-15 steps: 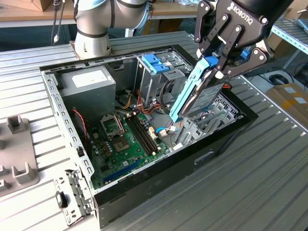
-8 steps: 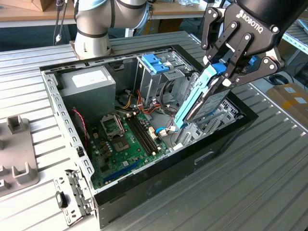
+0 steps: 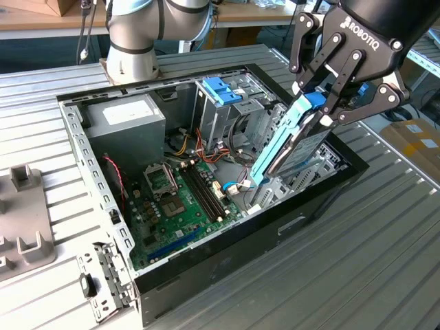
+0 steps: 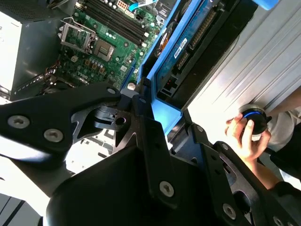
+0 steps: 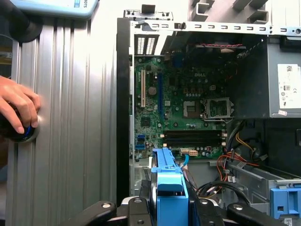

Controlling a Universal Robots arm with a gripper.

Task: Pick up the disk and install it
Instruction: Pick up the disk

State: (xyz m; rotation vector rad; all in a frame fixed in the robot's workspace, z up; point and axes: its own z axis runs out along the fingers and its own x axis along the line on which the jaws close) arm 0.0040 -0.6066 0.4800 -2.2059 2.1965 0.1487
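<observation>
1. In the exterior view, the gripper (image 3: 323, 103) hangs over the open computer case (image 3: 323, 206), at about two o'clock from the case's middle. Its fingers pinch the upper end of the disk (image 3: 282, 144).
2. The disk, framed by its blue carrier, stands steeply tilted. Its upper end is in the gripper and its lower end reaches down inside the case among the drive bays, at about three o'clock. Whether that lower end touches the metal there is hard to tell.
3. In both wrist views the blue carrier sits clamped between the black fingers: the disk (image 4: 188, 42) with its circuit board side showing in the second wrist view, and the carrier's edge (image 5: 169, 188) in the first wrist view.
4. Inside the case, in the exterior view, the motherboard (image 3: 182, 206) lies at seven o'clock and the grey power-supply box (image 3: 124, 120) at ten o'clock. A blue bracket (image 3: 221, 91) sits atop the metal cage at twelve o'clock, apart from the disk.
5. Outside the case, a person's hand (image 4: 244, 136) rests on the ribbed metal table (image 3: 385, 261), its fingers around a round black object (image 4: 254, 120) with a blue ring.
</observation>
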